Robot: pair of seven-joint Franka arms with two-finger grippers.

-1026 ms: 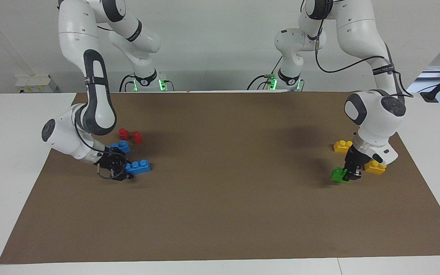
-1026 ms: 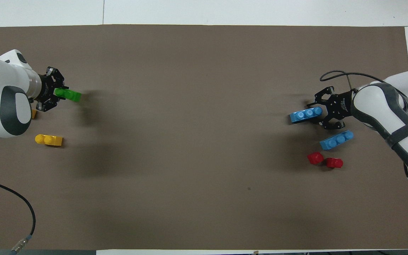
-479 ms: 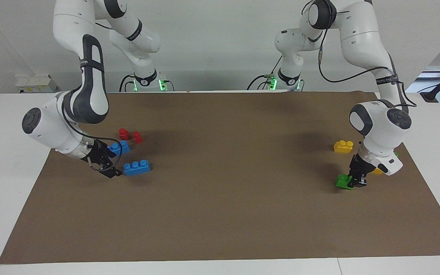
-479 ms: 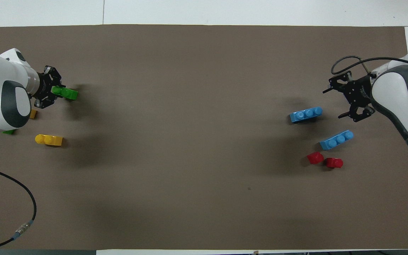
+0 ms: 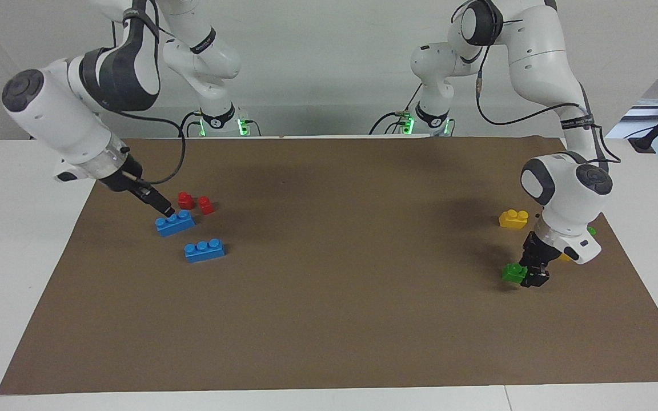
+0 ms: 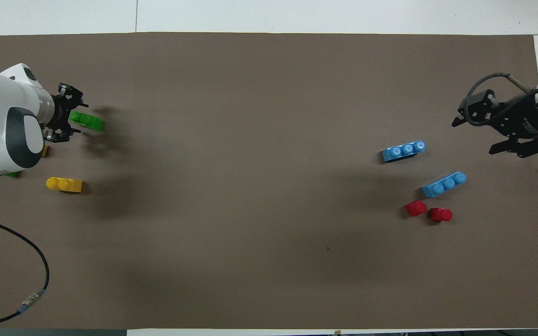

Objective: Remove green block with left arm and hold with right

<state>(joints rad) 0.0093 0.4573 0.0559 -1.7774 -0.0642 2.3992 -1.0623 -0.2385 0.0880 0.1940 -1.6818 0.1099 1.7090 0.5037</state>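
Observation:
A green block (image 5: 513, 272) (image 6: 87, 121) lies on the brown mat at the left arm's end of the table. My left gripper (image 5: 534, 275) (image 6: 74, 114) is low at the mat, open, with its fingers on either side of the block's end. A second green block (image 5: 592, 231) (image 6: 11, 174) peeks out from under the left arm's wrist. My right gripper (image 5: 160, 206) (image 6: 477, 136) is open and empty, raised over the mat's edge at the right arm's end, beside the blue bricks.
Two blue three-stud bricks (image 5: 175, 222) (image 5: 205, 250) and two red pieces (image 5: 185, 200) (image 5: 205, 205) lie at the right arm's end. A yellow brick (image 5: 513, 218) (image 6: 64, 184) lies near the left gripper; another yellow brick (image 6: 45, 150) is mostly hidden under the left wrist.
My right gripper let go of a blue brick, then rose and drew back toward the mat's edge. My left gripper lowered the green block to the mat and its fingers spread.

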